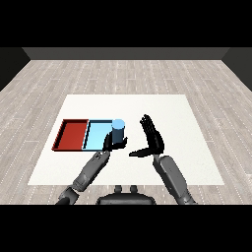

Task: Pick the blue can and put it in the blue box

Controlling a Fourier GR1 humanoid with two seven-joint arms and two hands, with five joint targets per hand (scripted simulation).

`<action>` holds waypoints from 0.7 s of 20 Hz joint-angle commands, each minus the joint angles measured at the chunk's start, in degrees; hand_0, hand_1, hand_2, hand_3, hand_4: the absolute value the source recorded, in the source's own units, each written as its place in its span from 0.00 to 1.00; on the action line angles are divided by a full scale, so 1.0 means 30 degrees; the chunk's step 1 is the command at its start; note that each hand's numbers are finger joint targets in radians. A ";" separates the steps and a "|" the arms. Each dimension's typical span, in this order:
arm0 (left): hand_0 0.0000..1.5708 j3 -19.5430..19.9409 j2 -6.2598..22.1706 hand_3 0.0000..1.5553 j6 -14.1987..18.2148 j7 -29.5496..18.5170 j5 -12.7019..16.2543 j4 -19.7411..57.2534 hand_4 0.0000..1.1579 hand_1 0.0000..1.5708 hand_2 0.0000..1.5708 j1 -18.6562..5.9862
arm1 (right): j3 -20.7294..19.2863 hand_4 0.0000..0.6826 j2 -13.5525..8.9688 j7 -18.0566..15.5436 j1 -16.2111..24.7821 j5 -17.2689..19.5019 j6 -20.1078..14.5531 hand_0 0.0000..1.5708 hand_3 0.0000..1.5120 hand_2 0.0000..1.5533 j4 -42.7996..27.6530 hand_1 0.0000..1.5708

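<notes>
The left hand [110, 142] was curled round the blue can [118, 131], which stood upright in its hold at the right edge of the light blue tray [97, 134]. The red tray [71, 134] lay just to the left of the blue one on the white tabletop [187, 147]. The right hand [152, 138] held nothing, its fingers straight and its thumb spread out toward the can.

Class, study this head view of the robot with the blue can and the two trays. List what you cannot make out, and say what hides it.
1. Head view: the lower part of the blue can is hidden by the left hand curled round it.
2. Whether the can rests on the light blue tray or is lifted cannot be told; the hand covers its base.
3. The tray's right edge is hidden behind can and hand.
4. The right hand has its palm turned away.
</notes>
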 commanded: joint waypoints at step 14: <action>1.00 0.4627 0.5011 0.97 -0.1365 0.3408 0.0027 0.4202 0.94 1.00 1.00 -0.1840 | -0.4009 0.00 -0.1649 -0.0856 0.4145 -0.1088 0.0645 0.00 0.00 0.00 -0.2793 0.00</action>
